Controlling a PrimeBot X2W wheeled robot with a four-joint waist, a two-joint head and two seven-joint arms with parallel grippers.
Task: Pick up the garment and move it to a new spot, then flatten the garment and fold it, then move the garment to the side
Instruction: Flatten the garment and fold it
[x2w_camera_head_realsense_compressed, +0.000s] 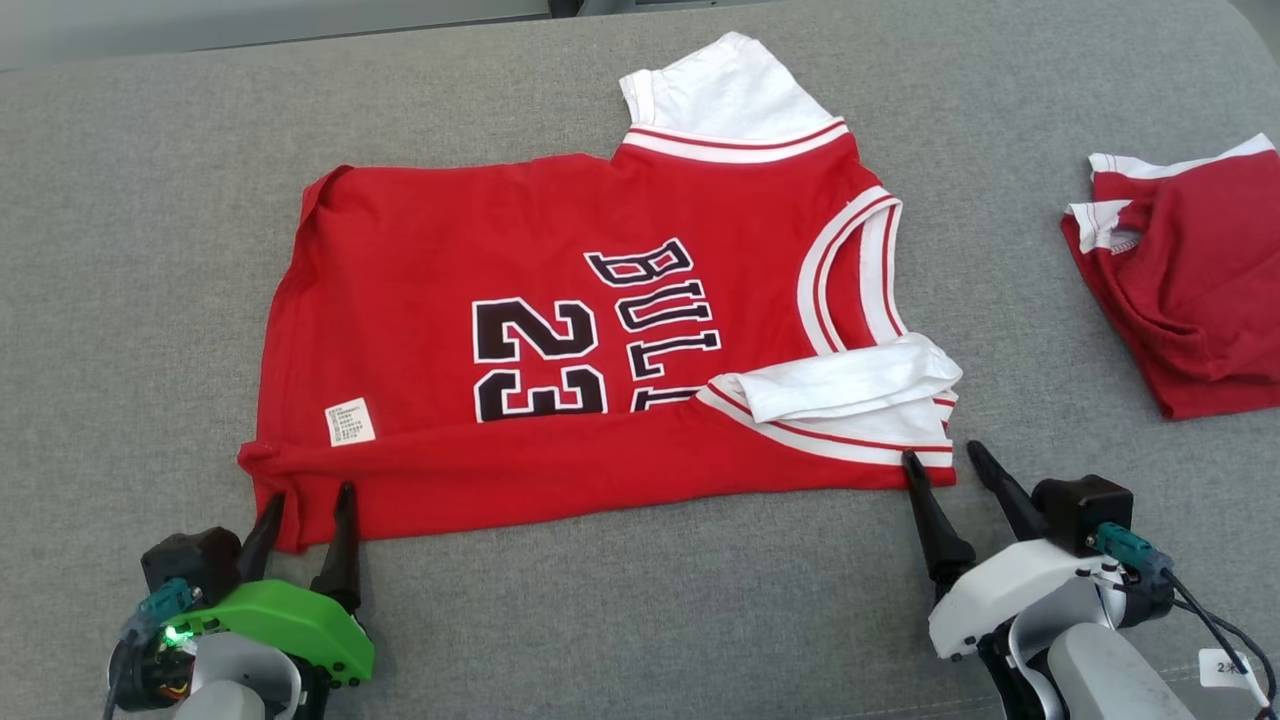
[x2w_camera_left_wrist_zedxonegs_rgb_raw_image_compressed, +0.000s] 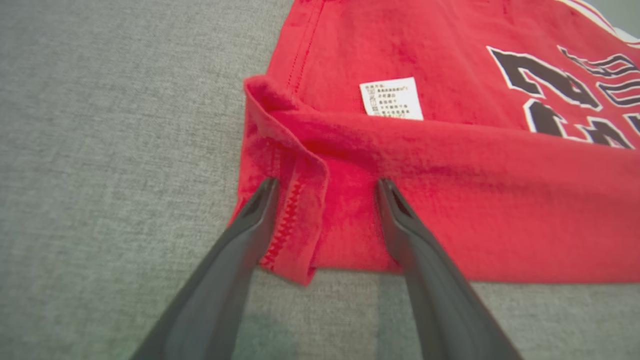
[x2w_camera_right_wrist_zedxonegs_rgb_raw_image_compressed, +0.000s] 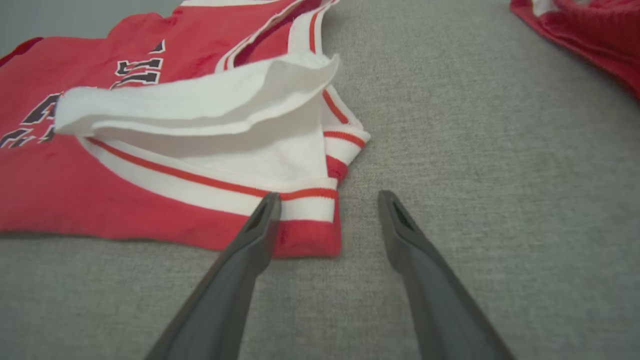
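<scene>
The garment is a red jersey with white sleeves and black "BULLS 23" lettering, spread on the grey cushion with its near edge folded over. My left gripper is open over the jersey's near left corner, both fingertips above the red hem. My right gripper is open at the near right corner; its left fingertip overlaps the white-and-red sleeve band, its right fingertip is over bare cushion. Nothing is held.
A second red and white garment lies bunched at the right edge of the grey cushion. A white care label shows on the jersey near its left hem. A pale wall strip runs behind the cushion's far edge.
</scene>
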